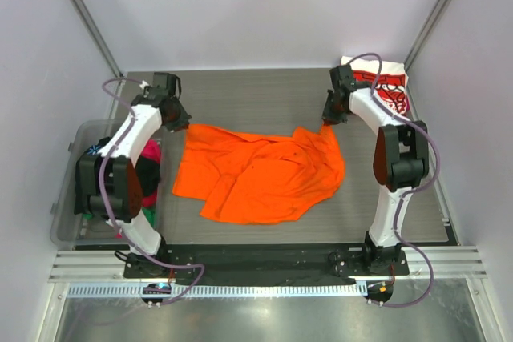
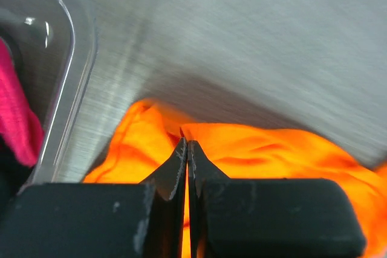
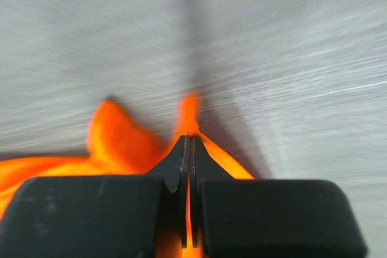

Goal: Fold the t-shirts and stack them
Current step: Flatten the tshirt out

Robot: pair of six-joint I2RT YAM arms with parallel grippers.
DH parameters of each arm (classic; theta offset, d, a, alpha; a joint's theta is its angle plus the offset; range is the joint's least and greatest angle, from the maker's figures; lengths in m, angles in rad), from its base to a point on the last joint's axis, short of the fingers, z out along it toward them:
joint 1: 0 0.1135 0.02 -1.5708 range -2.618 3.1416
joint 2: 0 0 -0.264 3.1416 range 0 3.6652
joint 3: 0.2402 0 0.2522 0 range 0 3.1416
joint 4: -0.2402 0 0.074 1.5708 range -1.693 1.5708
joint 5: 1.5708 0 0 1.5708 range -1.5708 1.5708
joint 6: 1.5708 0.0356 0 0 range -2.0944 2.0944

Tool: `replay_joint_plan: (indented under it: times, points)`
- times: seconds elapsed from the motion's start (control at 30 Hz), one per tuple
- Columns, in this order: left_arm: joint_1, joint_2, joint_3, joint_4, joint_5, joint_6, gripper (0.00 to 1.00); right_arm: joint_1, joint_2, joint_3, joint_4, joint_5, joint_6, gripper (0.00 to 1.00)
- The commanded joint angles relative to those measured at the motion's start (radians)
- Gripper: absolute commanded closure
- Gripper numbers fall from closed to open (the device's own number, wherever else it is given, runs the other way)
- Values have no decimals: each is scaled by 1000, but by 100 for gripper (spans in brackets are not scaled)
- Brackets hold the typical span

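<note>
Sagging is expected of the soft, light orange tee (image 1: pixel 260 174), so far corners are held w/ left gripper (image 2: pixel 187 144) & right gripper (image 3: pixel 189 140) clamped on cloth.

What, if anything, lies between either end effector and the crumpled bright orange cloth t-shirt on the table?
Nothing visible. The left end effector and right end effector are each shut on a far edge of the bright orange cloth t-shirt.

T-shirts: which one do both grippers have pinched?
The bright orange t-shirt mid-table, clamped by left gripper and right gripper; the red-and-white printed t-shirt lies untouched at the far right corner.
</note>
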Motion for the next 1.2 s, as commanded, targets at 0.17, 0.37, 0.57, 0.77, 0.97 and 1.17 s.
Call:
replay_joint_plan:
  times: [0.17,0.37,0.57,0.77,0.97,1.17]
  points:
    - [-2,-276,176,-115,63,34,100,-5,-371,276,-163,70,-30,99]
    - [-4,-440,272,-125,155,3,100,-8,-599,345,-205,52,-34,99]
    - [-5,-615,351,-57,231,20,100,-7,-837,380,-180,64,-103,99]
    - [-5,-853,312,52,280,27,100,-7,-1130,345,-141,162,-159,99]
    - [-5,-896,360,61,264,-13,100,4,-1178,399,-99,295,-286,99]
    - [-4,-757,394,63,223,-78,100,62,-912,572,-81,413,-369,99]
